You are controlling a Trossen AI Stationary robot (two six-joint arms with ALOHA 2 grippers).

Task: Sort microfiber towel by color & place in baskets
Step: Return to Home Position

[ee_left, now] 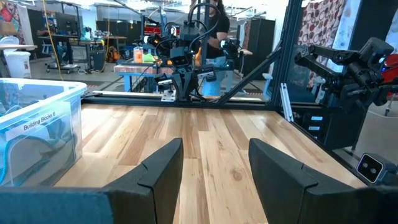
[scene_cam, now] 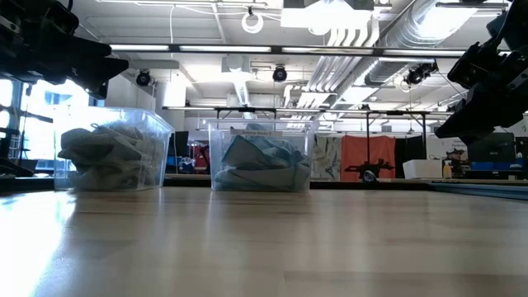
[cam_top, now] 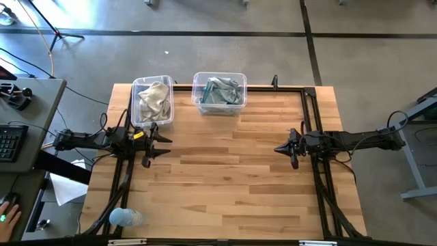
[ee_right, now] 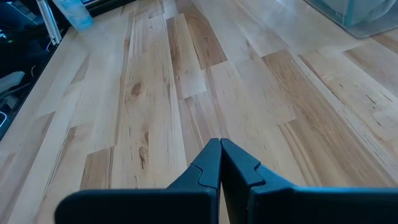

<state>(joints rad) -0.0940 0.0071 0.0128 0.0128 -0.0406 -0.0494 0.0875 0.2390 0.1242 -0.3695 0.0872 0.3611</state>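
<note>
As far as we could judge, the sorting was done. The beige-grey towels (cam_top: 154,100) lay bunched inside the left basket (cam_top: 151,78), and the teal-blue towels (cam_top: 220,91) were heaped in the right basket (cam_top: 218,74). Both baskets stood side by side, a little apart, at the far edge of the counter (cam_top: 232,184). We saw no towel loose on the wood in any view, so what was left seemed only to be parking the arms.

The left claw (cam_top: 168,147) hung over the counter's left side, just in front of the left basket, its fingers spread apart with nothing between them. The right claw (cam_top: 277,147) hung over the right side, well apart from both baskets, its fingers pressed together and holding nothing.

Around them, a black frame rail (cam_top: 287,87) ran along the far edge by the baskets and down each side under the arms. Near the front left corner lay what looked to us like a pale blue bottle (cam_top: 125,217), though the view was too poor to be sure. It was well apart from either claw. Nothing stood between the claws and the baskets, and we judged that nothing blocked the arms from drawing back.
</note>
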